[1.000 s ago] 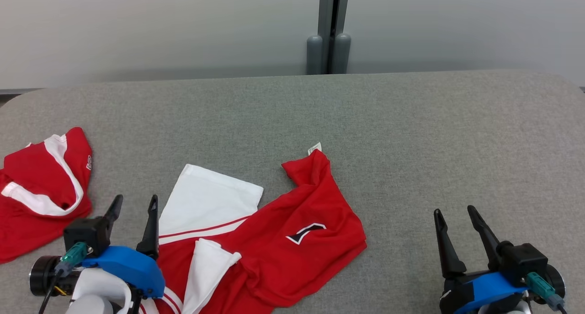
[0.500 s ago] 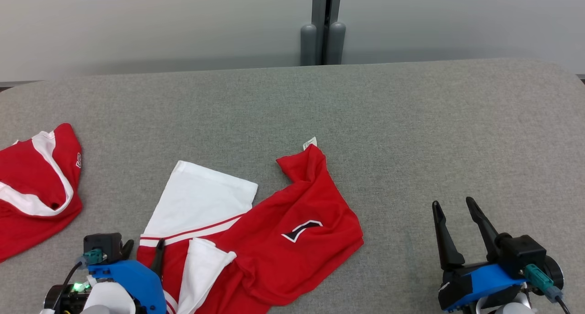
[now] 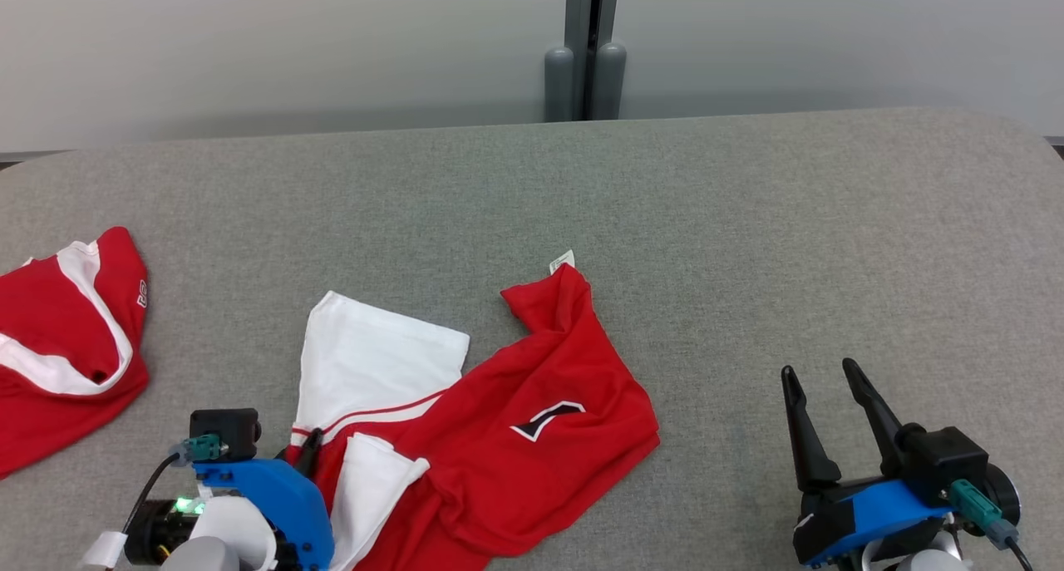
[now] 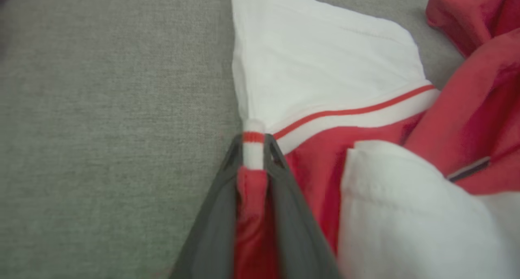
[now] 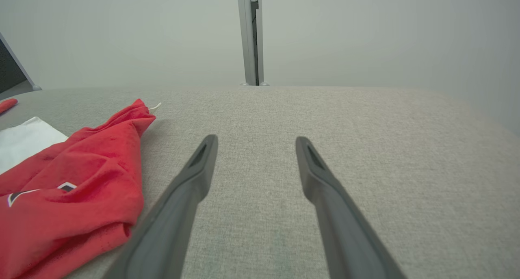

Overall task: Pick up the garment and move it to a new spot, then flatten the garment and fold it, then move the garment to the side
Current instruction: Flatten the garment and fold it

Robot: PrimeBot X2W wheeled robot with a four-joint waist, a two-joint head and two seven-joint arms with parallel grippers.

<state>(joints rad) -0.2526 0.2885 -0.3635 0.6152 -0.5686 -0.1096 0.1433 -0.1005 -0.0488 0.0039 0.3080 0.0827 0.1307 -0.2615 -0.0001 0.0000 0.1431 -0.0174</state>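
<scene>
A red and white garment (image 3: 515, 421) lies crumpled on the grey table (image 3: 748, 247), near its front edge left of centre. Its white part (image 3: 378, 363) spreads toward the back, and a dark logo (image 3: 547, 419) marks the red part. My left gripper (image 3: 306, 453) is at the garment's left edge. In the left wrist view the left gripper (image 4: 252, 147) is shut on a pinched fold of the garment (image 4: 325, 68), with red and white cloth between the fingers (image 4: 284, 181). My right gripper (image 3: 825, 380) stands open over bare table at the lower right, well apart from the garment (image 5: 81, 177); the right gripper (image 5: 254, 143) holds nothing.
A second red and white garment (image 3: 58, 347) lies at the table's left edge. A grey post (image 3: 584, 47) stands behind the table against a pale wall. Bare grey table stretches across the back and the right side (image 5: 365, 149).
My left gripper has dropped low onto the garment's left edge and closed on a fold of it. The cloth's white part has bunched slightly there. The right gripper has stayed put.
</scene>
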